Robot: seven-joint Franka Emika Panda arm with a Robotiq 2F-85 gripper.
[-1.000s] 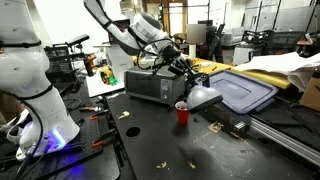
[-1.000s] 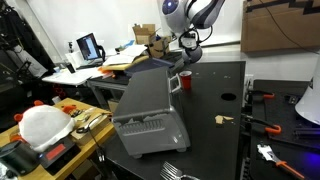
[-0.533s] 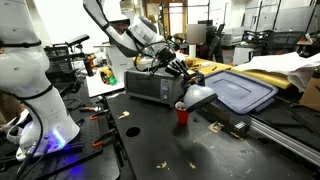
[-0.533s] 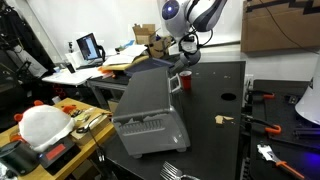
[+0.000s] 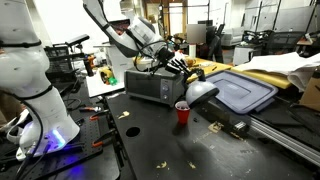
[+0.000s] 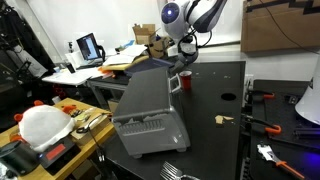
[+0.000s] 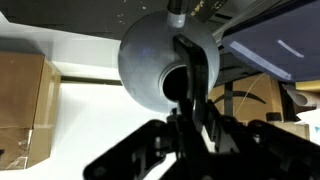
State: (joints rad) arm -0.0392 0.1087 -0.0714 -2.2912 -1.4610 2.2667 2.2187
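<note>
My gripper [image 5: 176,68] is shut on the dark handle of a grey metal kettle [image 5: 202,93]. The kettle's round body hangs just above and beside a red cup [image 5: 182,113] that stands upright on the black table [image 5: 170,145]. In the wrist view the gripper [image 7: 190,125] clasps the handle, and the kettle body [image 7: 160,55] fills the middle of the picture. In an exterior view the gripper [image 6: 183,48] is above the red cup [image 6: 184,79]; the kettle is hard to make out there.
A grey box-like appliance [image 5: 150,86] stands behind the cup and also shows in an exterior view [image 6: 146,118]. A blue-grey bin lid [image 5: 246,92] lies past the kettle. Small scraps [image 5: 214,127] lie on the table. Red-handled tools [image 6: 268,125] lie at the table's side.
My gripper has shifted slightly back toward the appliance with the kettle, whose body is still by the red cup. The cup has not moved.
</note>
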